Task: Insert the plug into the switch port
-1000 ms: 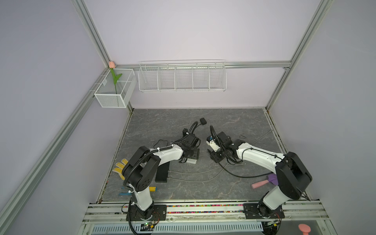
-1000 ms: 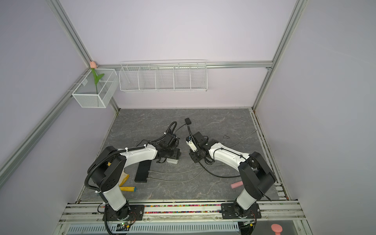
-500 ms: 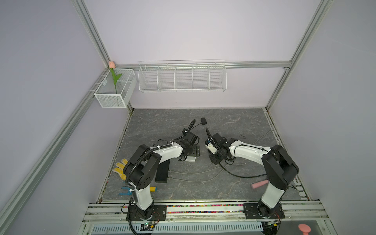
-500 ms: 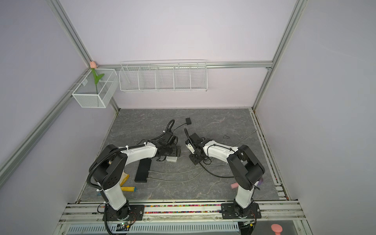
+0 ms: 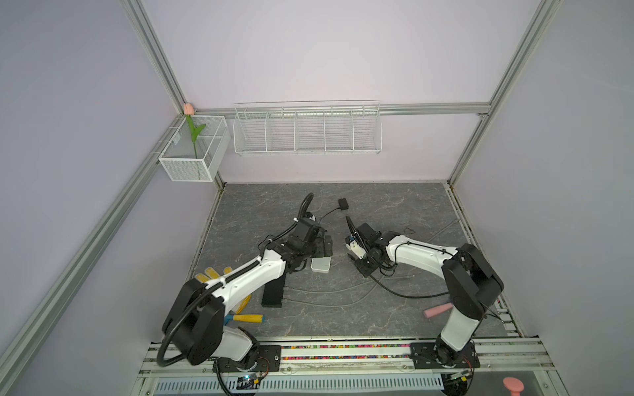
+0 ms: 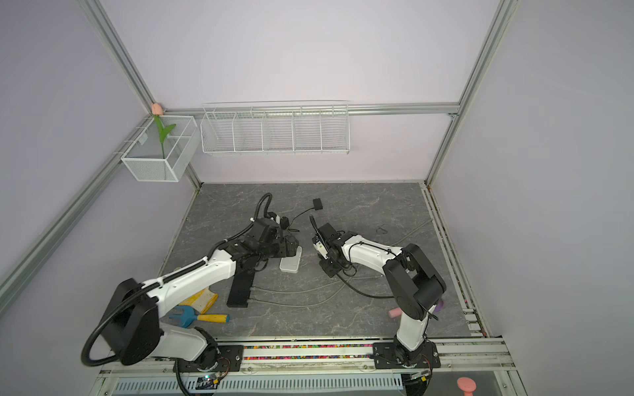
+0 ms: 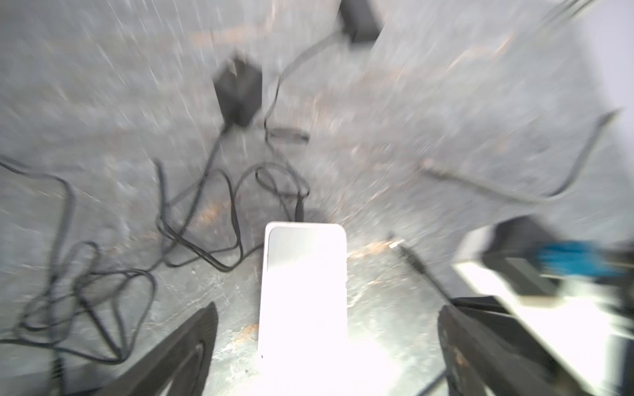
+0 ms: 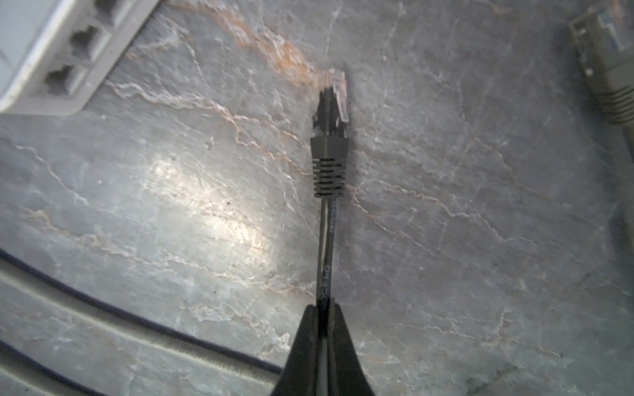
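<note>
— One plug, then? How does it look?

— Yes: a black ribbed network plug (image 8: pixel 330 137) with a clear, see-through tip. It lies on the table straight ahead of the right gripper (image 8: pixel 324 310). Its thin black cable (image 8: pixel 327 247) runs back into that gripper, whose jaws are pinched tight on the cable well behind the ribbed boot.

— And the switch?

— A flat white plastic switch box (image 8: pixel 20 51) sits ahead of that gripper and off to one side, apart from the plug. Dark port openings (image 8: pixel 60 80) show in its end face. In the blurred left wrist view the box lies between the fingers (image 7: pixel 192 339) of the left gripper (image 7: pixel 327 310). That gripper is spread wide and grips nothing. Whether a finger touches the box I cannot tell.

— Around them?

— A grey marbled tabletop (image 5: pixel 394 205) with rust-coloured veins. A second, grey plug (image 8: pixel 607 72) lies off to the right gripper's other side, and loose black wires (image 7: pixel 192 219) lie beyond the left one. Both top views show pale lilac walls (image 5: pixel 308 51), aluminium frame rails (image 5: pixel 429 109) and a white wire basket (image 5: pixel 307 130) on the back wall. A white mesh box (image 5: pixel 192 168) in the corner holds a pink tulip (image 5: pixel 188 109).
</note>
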`<move>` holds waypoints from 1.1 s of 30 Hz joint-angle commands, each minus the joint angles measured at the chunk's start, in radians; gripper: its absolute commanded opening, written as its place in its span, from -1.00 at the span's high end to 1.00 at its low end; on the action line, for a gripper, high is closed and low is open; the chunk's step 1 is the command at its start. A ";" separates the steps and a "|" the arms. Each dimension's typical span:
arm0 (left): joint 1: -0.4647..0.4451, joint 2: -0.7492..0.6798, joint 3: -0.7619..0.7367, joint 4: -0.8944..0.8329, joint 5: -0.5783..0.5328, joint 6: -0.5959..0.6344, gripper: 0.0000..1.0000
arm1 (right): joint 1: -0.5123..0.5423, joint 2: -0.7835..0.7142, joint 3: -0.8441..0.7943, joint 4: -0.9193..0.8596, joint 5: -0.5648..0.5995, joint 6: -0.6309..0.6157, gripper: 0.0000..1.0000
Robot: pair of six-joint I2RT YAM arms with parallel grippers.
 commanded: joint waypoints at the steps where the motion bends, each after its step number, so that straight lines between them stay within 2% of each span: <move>1: 0.006 -0.123 -0.044 -0.007 -0.047 -0.015 -0.98 | 0.009 -0.044 0.032 -0.056 0.044 -0.022 0.68; 10: 0.006 -0.382 -0.177 -0.020 -0.044 -0.054 -0.99 | 0.008 -0.001 -0.006 -0.056 0.042 -0.006 0.21; 12: 0.006 -0.418 -0.199 -0.016 -0.038 -0.066 -0.99 | 0.008 0.019 -0.003 -0.058 0.037 -0.004 0.19; 15: 0.006 -0.458 -0.220 -0.017 -0.028 -0.070 -1.00 | 0.009 0.048 0.011 -0.071 0.028 0.000 0.36; 18: 0.006 -0.489 -0.230 -0.030 -0.029 -0.073 -1.00 | 0.010 0.065 0.030 -0.094 0.012 -0.003 0.42; 21: 0.006 -0.524 -0.243 -0.032 -0.028 -0.072 -0.99 | 0.012 0.055 0.048 -0.124 0.049 -0.006 0.81; 22: 0.005 -0.535 -0.248 -0.030 -0.027 -0.073 -0.99 | 0.016 0.043 0.060 -0.141 0.076 -0.006 0.87; 24: 0.005 -0.549 -0.258 -0.027 -0.027 -0.073 -0.98 | 0.034 0.010 0.085 -0.175 0.133 -0.029 0.87; 29: 0.006 -0.581 -0.276 -0.024 -0.033 -0.070 -0.97 | 0.148 -0.102 0.132 -0.220 0.433 -0.183 0.87; 33: 0.006 -0.599 -0.291 -0.021 -0.044 -0.066 -0.96 | 0.167 -0.121 0.198 -0.296 0.561 -0.281 0.87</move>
